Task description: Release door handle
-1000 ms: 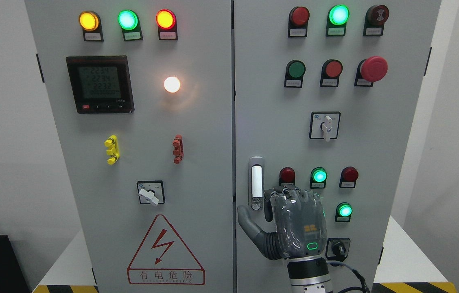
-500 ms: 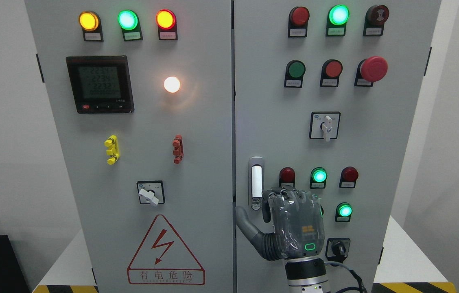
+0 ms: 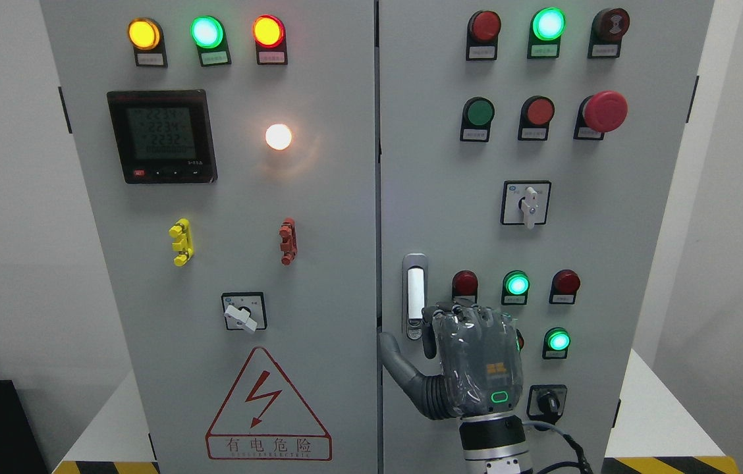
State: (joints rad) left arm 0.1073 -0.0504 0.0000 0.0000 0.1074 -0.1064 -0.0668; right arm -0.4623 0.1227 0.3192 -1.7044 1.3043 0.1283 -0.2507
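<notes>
Right robot hand (image 3: pixel 470 359), grey under a clear wrap with a small green light near the wrist, rises from the bottom edge right of the middle, its back toward the camera. Its fingers (image 3: pixel 470 315) are curled over at the top and its thumb (image 3: pixel 396 359) sticks out to the left across the gap between the two doors; it holds nothing, and sits just beside the lower right of the door handle (image 3: pixel 415 296), though whether a fingertip touches the handle cannot be told. That handle is a slim upright silver bar in a rounded metal frame, with a keyhole at its lower end, set on the left edge of the right door (image 3: pixel 450 197) of a grey cabinet. Left of it, low on the left door (image 3: pixel 240 197), a red-edged warning triangle (image 3: pixel 268 405) with a lightning bolt carries the words 有电危险; the smaller line beneath is too fine to read. Higher on that door a black meter (image 3: pixel 162 136) shows rows of digits, roughly 2234, 2234, 2232. Small labels under the lamps and buttons are unreadable.
</notes>
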